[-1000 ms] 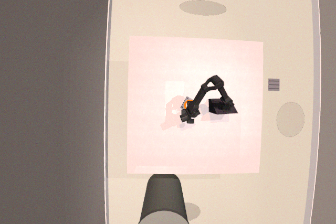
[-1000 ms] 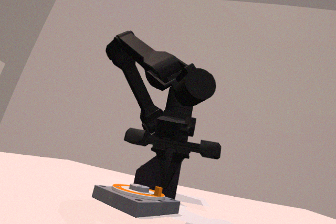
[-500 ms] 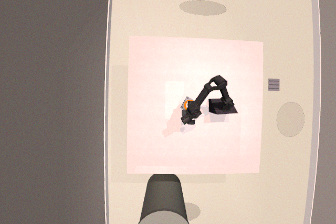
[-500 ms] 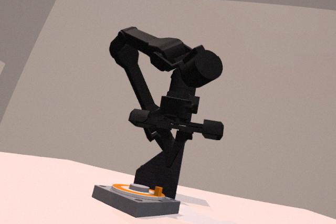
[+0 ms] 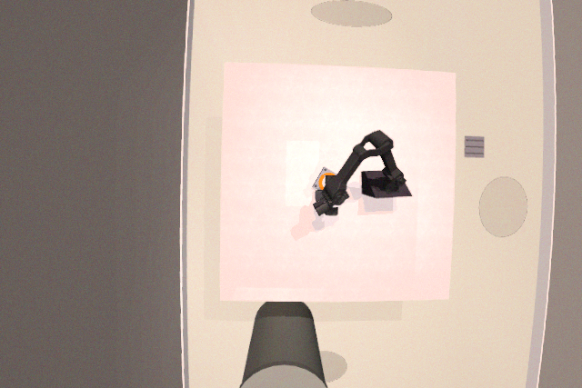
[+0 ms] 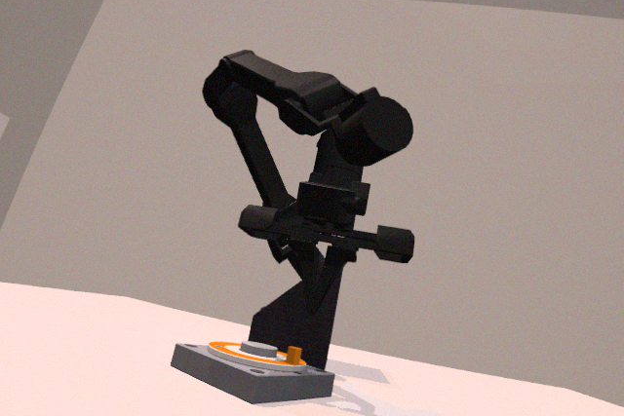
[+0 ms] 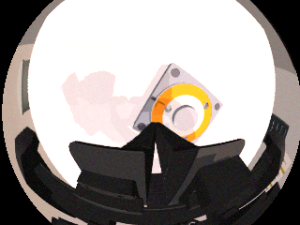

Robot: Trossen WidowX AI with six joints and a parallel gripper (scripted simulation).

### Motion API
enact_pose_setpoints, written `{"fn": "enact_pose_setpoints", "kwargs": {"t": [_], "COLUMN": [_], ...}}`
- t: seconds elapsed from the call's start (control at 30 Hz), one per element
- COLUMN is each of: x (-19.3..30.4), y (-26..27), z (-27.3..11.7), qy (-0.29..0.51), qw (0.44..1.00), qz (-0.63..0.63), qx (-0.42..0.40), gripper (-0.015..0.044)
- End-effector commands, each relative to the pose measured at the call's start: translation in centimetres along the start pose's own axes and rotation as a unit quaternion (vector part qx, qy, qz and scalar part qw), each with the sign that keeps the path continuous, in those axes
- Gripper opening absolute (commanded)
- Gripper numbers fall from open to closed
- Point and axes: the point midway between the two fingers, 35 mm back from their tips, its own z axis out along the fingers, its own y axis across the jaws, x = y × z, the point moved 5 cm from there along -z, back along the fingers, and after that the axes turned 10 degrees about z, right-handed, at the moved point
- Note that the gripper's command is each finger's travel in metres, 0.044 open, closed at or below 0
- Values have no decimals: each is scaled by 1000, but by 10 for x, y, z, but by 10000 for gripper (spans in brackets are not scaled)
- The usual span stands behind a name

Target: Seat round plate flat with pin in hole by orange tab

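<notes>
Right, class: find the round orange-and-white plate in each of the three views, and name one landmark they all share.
Top: the round orange-and-white plate sits mid-picture, mostly hidden under the black arm.
Exterior: bottom centre, lying on the grey square base.
Wrist: right of centre, just above the closed fingers.
Shared landmark: the grey square base under the plate.

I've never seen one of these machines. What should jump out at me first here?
The black arm towers over everything, bent double above the pale pink mat. Below it, a round plate with a bright orange ring and an upright orange tab sits on a grey base. The shut fingers hang above, apart from the plate.
</notes>
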Motion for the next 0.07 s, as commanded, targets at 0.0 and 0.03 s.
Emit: {"fn": "enact_pose_setpoints", "kwargs": {"t": [0.0, 0.03], "x": [0, 0], "y": [0, 0], "z": [0, 0], "qy": [-1, -1], "qw": [1000, 1000], "qz": [-3, -3], "qx": [0, 0], "gripper": [0, 0]}}
